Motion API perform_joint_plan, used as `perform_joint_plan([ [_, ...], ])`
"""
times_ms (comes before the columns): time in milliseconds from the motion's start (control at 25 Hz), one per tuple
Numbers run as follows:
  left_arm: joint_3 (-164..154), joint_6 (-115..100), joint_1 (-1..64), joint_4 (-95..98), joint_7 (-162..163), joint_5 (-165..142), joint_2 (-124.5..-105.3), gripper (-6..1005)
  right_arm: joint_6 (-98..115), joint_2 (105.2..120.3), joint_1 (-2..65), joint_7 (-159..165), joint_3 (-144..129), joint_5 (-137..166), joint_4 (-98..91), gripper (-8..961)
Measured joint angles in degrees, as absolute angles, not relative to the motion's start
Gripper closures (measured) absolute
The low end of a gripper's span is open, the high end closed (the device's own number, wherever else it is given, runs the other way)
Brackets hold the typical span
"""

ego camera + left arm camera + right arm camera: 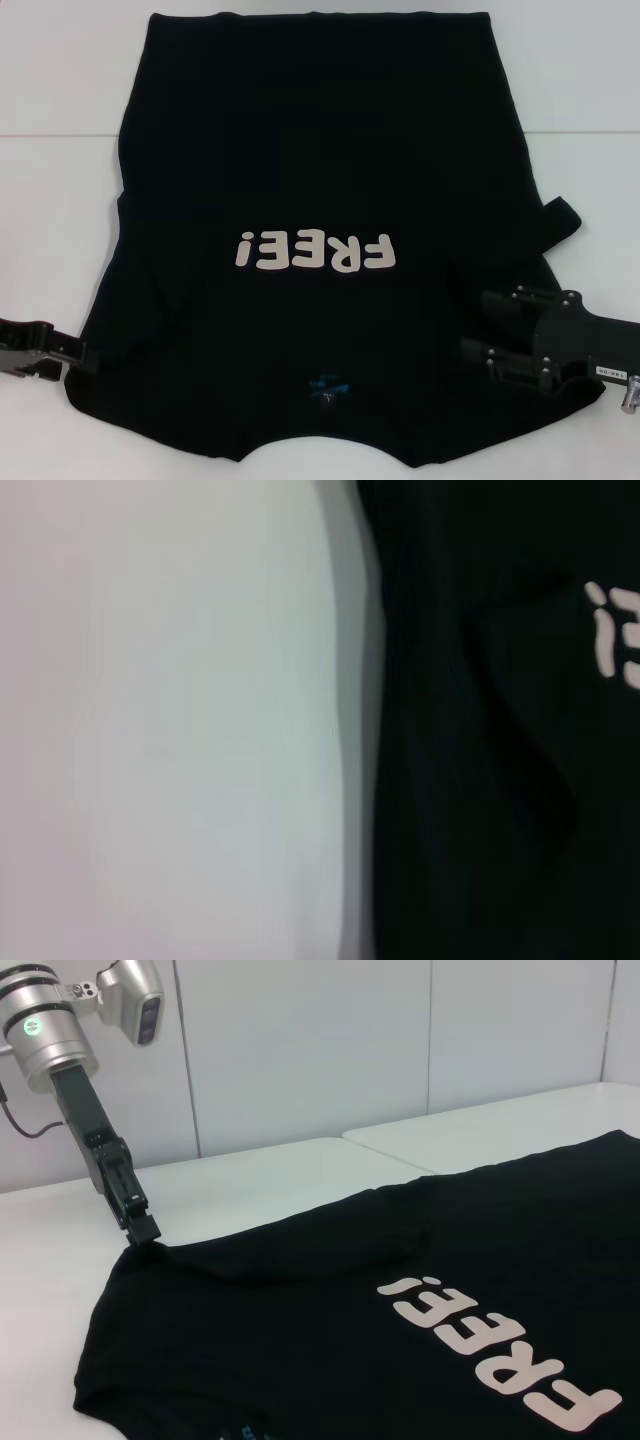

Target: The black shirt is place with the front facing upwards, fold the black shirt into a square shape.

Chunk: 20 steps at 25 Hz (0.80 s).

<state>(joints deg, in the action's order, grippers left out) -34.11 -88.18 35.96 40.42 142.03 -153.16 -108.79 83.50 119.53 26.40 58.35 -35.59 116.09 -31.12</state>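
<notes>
One black shirt lies print-up on the white bench in the head view, left claw at its left edge, right claw over its right shoulder, fingers apart. Left wrist view: shirt edge and part of the print. Right wrist view: left claw's tip at the shirt edge.

Black shirt edge on white table; print partly visible

I have the black shirt spread flat on the table, collar end nearest me. My left gripper sits at its left edge, seemingly touching the cloth. My right gripper lies over the shirt's right side.
</notes>
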Motion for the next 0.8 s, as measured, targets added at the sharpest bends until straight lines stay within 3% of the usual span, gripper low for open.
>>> perform_joint_plan([
  [800, -37.24, -87.73, 36.31, 40.87, 141.79, -153.28, -110.17, 388, 83.41, 119.53, 26.63, 58.36, -35.59, 116.11, -31.11, 248],
])
